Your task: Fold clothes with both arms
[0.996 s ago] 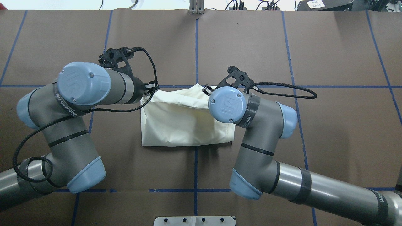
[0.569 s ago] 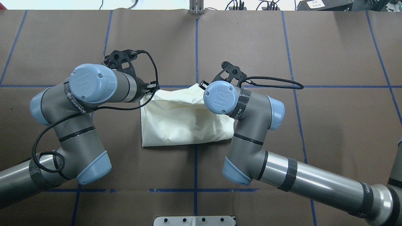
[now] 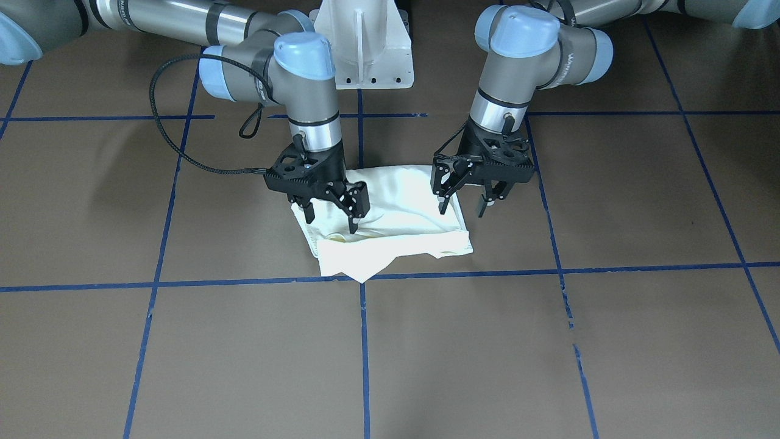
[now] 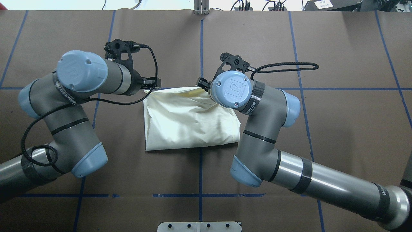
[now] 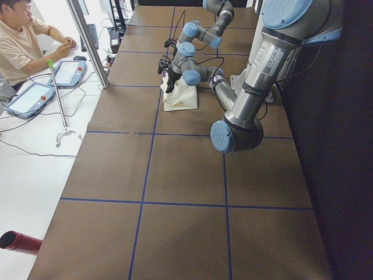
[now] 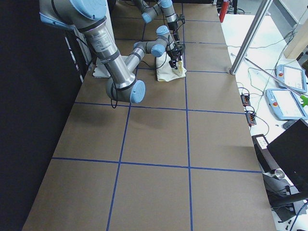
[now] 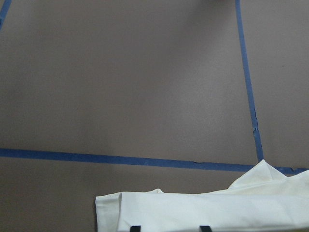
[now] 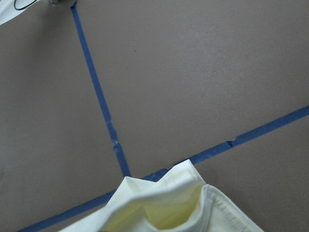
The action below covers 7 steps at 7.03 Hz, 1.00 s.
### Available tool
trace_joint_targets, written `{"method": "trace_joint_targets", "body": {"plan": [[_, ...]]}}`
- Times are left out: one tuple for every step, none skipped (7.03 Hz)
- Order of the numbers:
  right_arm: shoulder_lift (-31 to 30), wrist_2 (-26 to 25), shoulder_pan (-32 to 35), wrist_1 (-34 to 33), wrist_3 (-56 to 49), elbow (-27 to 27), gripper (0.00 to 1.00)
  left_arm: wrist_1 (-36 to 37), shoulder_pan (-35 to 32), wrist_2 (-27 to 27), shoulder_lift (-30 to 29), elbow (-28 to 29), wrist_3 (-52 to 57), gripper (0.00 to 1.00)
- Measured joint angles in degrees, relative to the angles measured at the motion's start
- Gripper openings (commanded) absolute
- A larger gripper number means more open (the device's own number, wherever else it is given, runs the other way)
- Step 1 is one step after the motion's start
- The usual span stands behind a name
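The cream-white shirt [image 3: 396, 235] lies folded into a small plain rectangle [image 4: 186, 122] at the table's middle, with no print showing. In the front-facing view my left gripper [image 3: 461, 210] hangs open just over the shirt's far corner on that view's right. My right gripper [image 3: 331, 221] is open too, and one fingertip [image 3: 352, 229] is at the fabric on the other far corner. The left wrist view shows two spread fingertips [image 7: 204, 227] over the shirt's hem [image 7: 203, 210]. A rumpled shirt corner [image 8: 169, 205] fills the bottom of the right wrist view. From overhead both wrists hide the fingers.
Blue tape lines [image 4: 201, 48] grid the brown table cover. The white pedestal base [image 3: 365, 49] stands behind the shirt on the robot's side. A seated person [image 5: 23, 41] and tablets [image 5: 70, 71] are beyond the table's far edge.
Both wrists have moved toward the table's far side. The shirt's far edge, bunched and raised before, is still rumpled and uneven.
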Motion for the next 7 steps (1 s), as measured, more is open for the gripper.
{"method": "trace_joint_targets", "body": {"plan": [[0.0,-0.9,-1.5,-0.1,-1.9,1.2,1.00,-0.6,-0.8,-1.0,0.2,0.0,1.5,1.00],[0.1,-3.4,-4.0,-0.1,-4.3,0.8,1.00,-0.9,-1.2,-1.4,0.3,0.0,2.0,1.00],[0.2,-5.9,-5.5,0.0,-6.9,-1.2,1.00,-0.9,-1.3,-1.5,0.4,-0.1,2.1,1.00],[0.3,-6.9,-5.6,0.0,-8.4,-3.6,1.00,-1.0,-1.3,-1.6,0.4,-0.1,2.0,1.00],[0.8,-7.2,-4.8,0.1,-9.7,-5.9,1.00,-1.0,-1.2,-1.6,0.4,-0.1,1.9,1.00],[1.5,-7.3,-4.0,0.1,-11.4,-8.4,1.00,-1.0,-1.2,-1.6,0.4,-0.1,1.8,1.00],[2.2,-7.3,-3.1,0.1,-13.2,-11.1,1.00,-1.0,-1.1,-1.6,0.4,-0.1,1.8,1.00]]}}
